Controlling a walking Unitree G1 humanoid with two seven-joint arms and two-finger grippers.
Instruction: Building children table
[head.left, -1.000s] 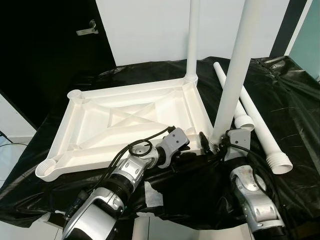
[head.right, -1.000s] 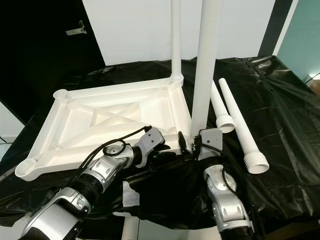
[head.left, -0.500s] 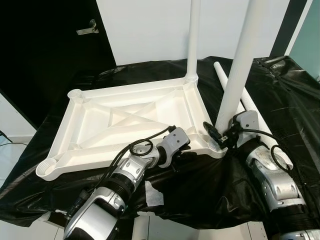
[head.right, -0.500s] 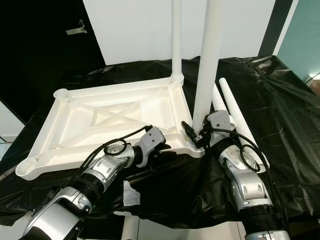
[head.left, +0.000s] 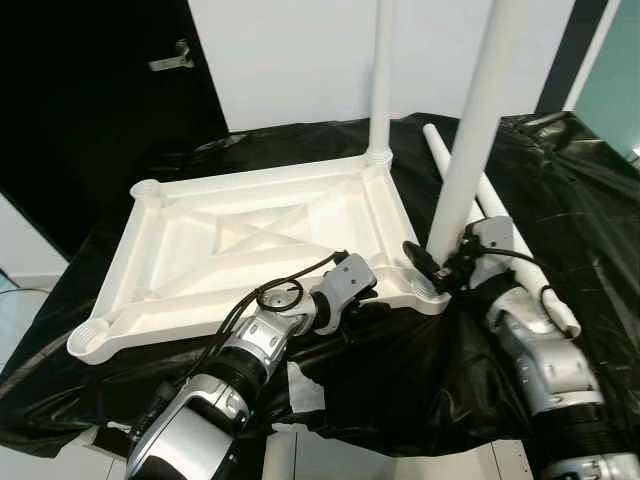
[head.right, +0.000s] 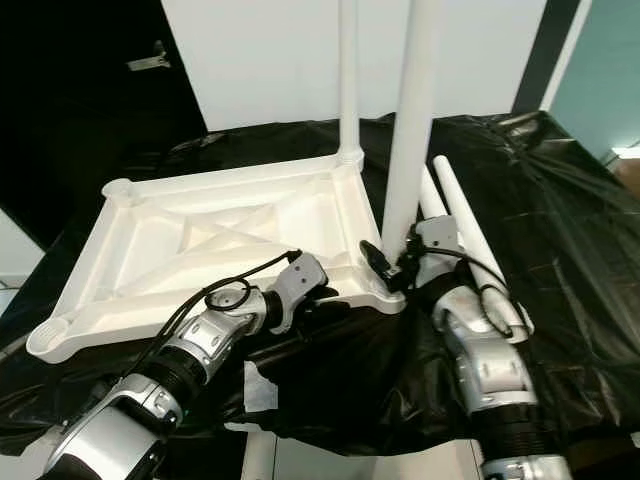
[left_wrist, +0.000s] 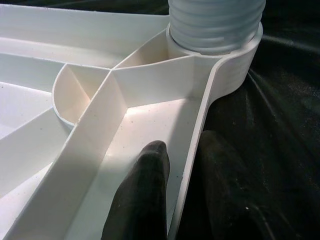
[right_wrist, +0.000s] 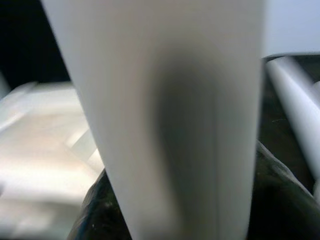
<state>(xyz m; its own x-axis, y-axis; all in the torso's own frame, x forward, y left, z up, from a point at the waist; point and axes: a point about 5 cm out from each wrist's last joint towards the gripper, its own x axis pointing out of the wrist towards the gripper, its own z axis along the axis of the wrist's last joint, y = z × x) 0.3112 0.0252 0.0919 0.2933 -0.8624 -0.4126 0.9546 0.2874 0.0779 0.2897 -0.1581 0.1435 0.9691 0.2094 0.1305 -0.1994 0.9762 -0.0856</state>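
Note:
The white tabletop (head.left: 250, 235) lies upside down on black plastic sheeting. One white leg (head.left: 381, 80) stands upright in its far right corner. A second leg (head.left: 470, 160) stands in the near right corner socket. My right gripper (head.left: 440, 272) is shut on this leg just above the socket; in the right wrist view the leg (right_wrist: 165, 120) sits close between the fingers. My left gripper (head.left: 365, 300) is shut on the tabletop's near rim (left_wrist: 195, 150), one finger (left_wrist: 142, 195) inside and the other outside. The leg's threaded base (left_wrist: 215, 22) sits in the socket ahead.
Two loose white legs (head.right: 470, 235) lie on the sheeting to the right of the tabletop. A scrap of white paper (head.left: 305, 385) hangs at the table's front edge. A dark door (head.left: 100, 100) and a white wall stand behind.
My right arm has swung from in front of the near leg round to its right side, the gripper staying at the leg's base. The left gripper has not moved.

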